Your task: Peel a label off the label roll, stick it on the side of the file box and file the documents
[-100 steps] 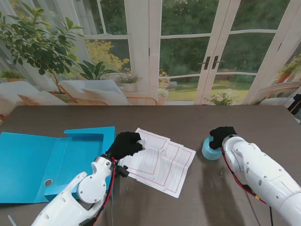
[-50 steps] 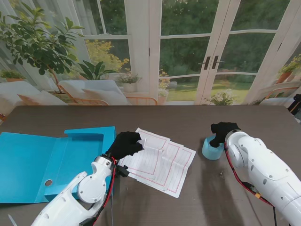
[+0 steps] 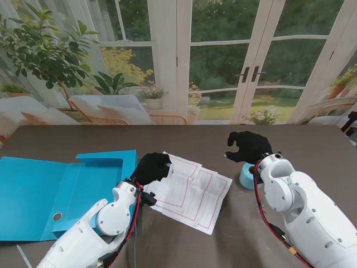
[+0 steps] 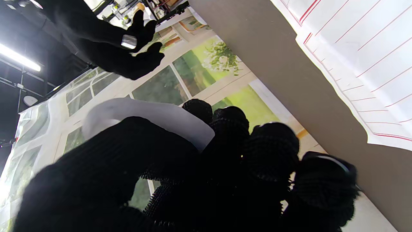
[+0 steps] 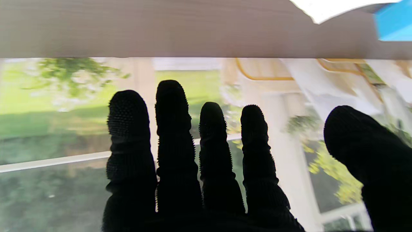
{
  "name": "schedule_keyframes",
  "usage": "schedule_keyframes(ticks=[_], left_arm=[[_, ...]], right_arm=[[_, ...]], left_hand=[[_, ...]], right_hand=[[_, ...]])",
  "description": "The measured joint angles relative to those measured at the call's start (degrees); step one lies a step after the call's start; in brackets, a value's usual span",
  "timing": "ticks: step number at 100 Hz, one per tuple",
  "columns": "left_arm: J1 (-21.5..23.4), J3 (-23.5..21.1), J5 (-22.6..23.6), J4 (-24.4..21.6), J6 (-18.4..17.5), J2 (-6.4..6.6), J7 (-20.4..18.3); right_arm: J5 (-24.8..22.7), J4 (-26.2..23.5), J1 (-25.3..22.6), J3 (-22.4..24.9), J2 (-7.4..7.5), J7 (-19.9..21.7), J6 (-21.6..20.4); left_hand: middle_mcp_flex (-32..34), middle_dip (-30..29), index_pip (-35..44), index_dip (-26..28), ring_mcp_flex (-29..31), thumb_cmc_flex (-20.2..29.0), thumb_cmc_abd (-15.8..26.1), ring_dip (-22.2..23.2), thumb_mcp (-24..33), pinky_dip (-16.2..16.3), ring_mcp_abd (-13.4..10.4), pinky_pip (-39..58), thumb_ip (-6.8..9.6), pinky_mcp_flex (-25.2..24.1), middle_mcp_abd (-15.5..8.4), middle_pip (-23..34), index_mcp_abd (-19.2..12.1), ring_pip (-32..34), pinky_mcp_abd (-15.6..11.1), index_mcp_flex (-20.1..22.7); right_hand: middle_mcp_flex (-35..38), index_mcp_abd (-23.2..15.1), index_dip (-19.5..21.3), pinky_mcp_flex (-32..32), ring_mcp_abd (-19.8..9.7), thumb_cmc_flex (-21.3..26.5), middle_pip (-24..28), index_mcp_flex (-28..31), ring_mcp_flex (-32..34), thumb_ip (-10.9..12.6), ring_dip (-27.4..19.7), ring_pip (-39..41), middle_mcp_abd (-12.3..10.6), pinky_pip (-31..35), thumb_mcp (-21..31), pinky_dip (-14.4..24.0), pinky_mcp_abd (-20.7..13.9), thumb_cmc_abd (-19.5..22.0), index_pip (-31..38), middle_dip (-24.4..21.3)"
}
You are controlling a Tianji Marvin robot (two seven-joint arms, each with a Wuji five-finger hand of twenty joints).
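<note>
My left hand (image 3: 152, 167) hovers above the left edge of the white documents (image 3: 192, 190), with its fingers curled. In the left wrist view its fingers (image 4: 231, 151) and thumb pinch a curved white label (image 4: 151, 117). The open blue file box (image 3: 56, 190) lies flat to the left of that hand. A light blue label roll (image 3: 246, 178) stands right of the documents, half hidden by my right forearm. Raised just beyond the roll is my right hand (image 3: 247, 146), open and empty. The right wrist view shows its fingers (image 5: 173, 129) spread and straight.
The documents (image 4: 360, 58) lie as overlapping sheets with red lines in the middle of the dark table (image 3: 223, 145). A paper corner (image 5: 334, 8) and the blue box (image 5: 394, 22) show in the right wrist view. Windows and plants stand beyond the table's far edge.
My right hand has lifted off the label roll, swung left and farther from me, and spread its fingers. The left hand has stayed almost still, still pinching the label.
</note>
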Motion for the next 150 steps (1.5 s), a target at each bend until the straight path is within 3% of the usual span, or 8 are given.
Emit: schedule_keyframes(ticks=[16,40,55,84,96,109,135,150], left_arm=[[-1.0,0.6,0.1,0.1,1.5,-0.39,0.7],[-1.6,1.3,0.0,-0.2,3.4,-0.84,1.5],[-1.7,1.7,-0.2,-0.9,4.9,-1.12,2.4],[-1.8,2.5,-0.2,-2.1,7.7,-1.52,3.2],[-1.9,2.8,-0.1,-2.2,8.5,-1.67,3.3],[-2.1,3.3,0.4,-2.3,9.0,-1.71,3.4],[-2.4,3.8,0.4,-2.3,8.9,-1.73,2.8],[-2.1,3.8,0.6,-2.6,8.8,-1.66,2.4]], right_arm=[[5.9,-5.4,-2.6,-0.7,-0.73,2.2,-0.4],[9.4,-8.6,-4.4,-3.8,-1.37,1.7,1.7],[9.4,-9.4,-5.0,-6.0,-1.71,0.7,3.9],[14.3,-12.2,-6.4,-8.0,-2.59,-0.7,8.7],[15.9,-13.3,-6.5,-9.2,-3.01,-1.0,11.0],[18.4,-14.3,-6.5,-10.3,-3.39,-1.1,12.7],[17.3,-14.6,-5.2,-13.9,-3.90,-2.2,17.7],[17.0,-14.2,-4.5,-14.9,-4.63,-4.3,19.3]], left_hand=[[0.0,0.1,0.1,0.1,0.0,0.0,0.0,0.4,0.0,0.1,0.0,0.7,0.00,0.0,0.0,0.1,0.0,0.7,0.0,0.0],[0.0,0.7,0.6,0.6,0.0,0.0,0.0,0.4,0.2,0.7,0.0,1.5,0.00,-0.1,-0.1,0.2,0.0,0.8,0.0,-0.6],[0.0,0.9,1.4,0.8,0.0,0.0,0.0,0.5,0.4,0.7,0.1,3.0,0.00,-0.1,-0.1,0.5,0.1,2.1,0.0,-1.4],[0.0,1.6,2.1,0.8,0.0,0.0,0.0,0.5,0.5,0.8,0.1,4.6,0.00,-0.1,-0.1,1.2,0.3,4.1,0.0,-1.6],[0.0,1.6,2.4,0.8,0.0,0.0,0.0,0.5,0.5,0.8,0.1,5.2,0.00,0.0,-0.1,1.3,0.3,4.4,0.0,-2.0],[0.0,1.6,2.5,0.8,0.0,0.0,0.0,0.5,0.5,0.8,0.1,5.2,0.00,0.0,-0.1,1.3,0.3,5.0,0.0,-2.1],[0.0,1.6,2.6,0.7,0.0,0.0,0.0,0.5,0.5,0.7,0.1,5.3,0.00,0.0,-0.1,1.3,0.3,5.1,0.0,-2.1],[0.0,1.6,2.6,0.7,0.0,0.0,0.0,0.5,0.5,0.7,0.1,5.9,0.00,0.0,-0.1,1.4,0.3,5.5,0.0,-2.1]], right_hand=[[0.6,0.9,0.1,0.0,0.0,0.0,0.4,1.2,0.7,-0.3,1.5,2.3,0.0,1.0,-1.5,0.0,0.1,0.0,0.3,2.5],[1.4,4.4,0.9,0.0,0.0,-0.2,2.0,2.9,1.8,-2.1,3.4,5.5,0.3,1.8,-4.9,1.4,0.2,-2.3,0.7,4.5],[2.0,6.6,0.9,0.0,0.2,-3.4,1.3,2.9,1.8,-2.8,3.5,6.0,0.8,1.8,-7.0,1.4,0.9,-2.4,0.7,5.1],[2.0,8.1,0.9,0.0,1.3,-7.2,1.3,2.9,2.3,-4.5,4.1,7.3,2.1,2.4,-9.8,1.5,2.3,2.0,0.3,5.3],[2.8,8.3,0.9,-0.1,2.3,-7.3,1.5,5.3,2.3,-4.5,4.5,7.8,3.2,2.4,-13.7,2.1,2.6,5.4,-1.0,5.6],[3.5,8.3,0.9,-0.1,2.4,-5.1,1.7,5.9,2.8,-4.0,4.6,8.4,3.7,2.4,-27.4,2.9,3.0,10.0,-1.0,5.8],[6.3,8.4,0.8,-0.1,2.5,-6.3,1.5,9.5,6.0,-2.4,4.6,9.6,4.3,3.3,-24.8,2.9,3.7,7.9,-1.1,5.8],[8.1,8.4,0.8,-0.1,3.0,-2.8,1.3,10.9,7.7,-1.6,4.6,10.0,4.4,4.3,-24.6,2.9,3.9,7.9,-1.1,5.8]])
